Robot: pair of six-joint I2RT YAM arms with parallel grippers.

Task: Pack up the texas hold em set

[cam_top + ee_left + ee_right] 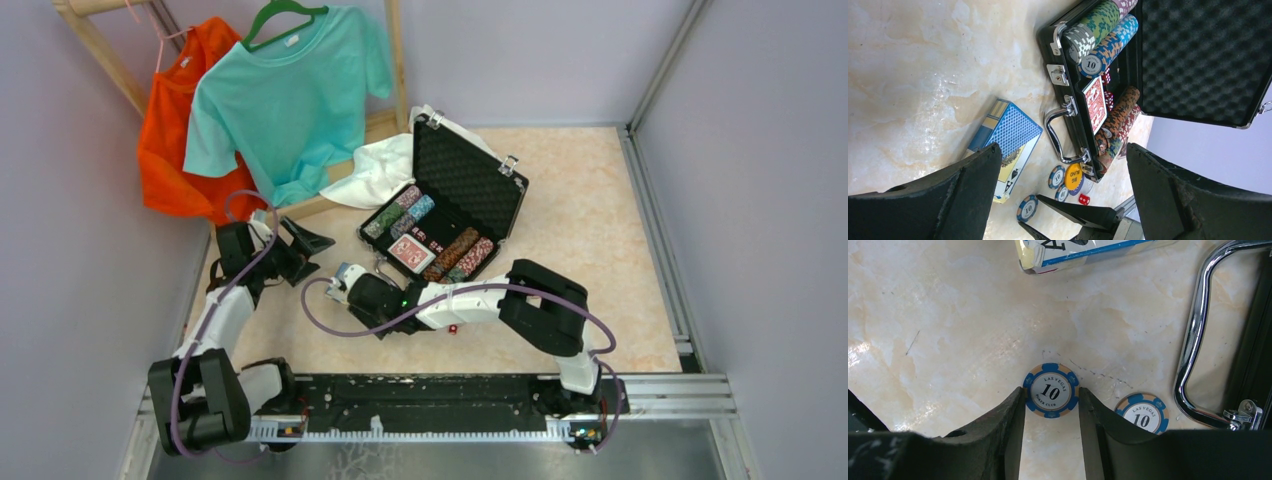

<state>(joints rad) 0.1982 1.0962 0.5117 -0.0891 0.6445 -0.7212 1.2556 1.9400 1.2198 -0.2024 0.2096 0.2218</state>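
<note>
The right claw (1051, 399) is drawn in on a blue 10 chip (1051, 390) lying flat on the marbled worktop (600, 250), a finger pressed to each side of its rim. Just to the right lies a second blue chip (1141, 412), and past that the chrome handle (1193, 340) of the case (470, 180) crowds close. A blue card deck (1088, 250) lies flat beyond the held chip.

The left claw (1063, 150) hangs fully spread and holds nothing.

Loose on the worktop by the handle are three blue chips in all, one yellow Big Blind button (1074, 175), one red die (1083, 199) and the one blue deck.

The open case stands mid-worktop toward the far edge. Its foam lid is raised, and it holds rows of chips and one red deck (1094, 102). A white cloth (380, 170) lies behind it, below two hung T-shirts (290, 100).
</note>
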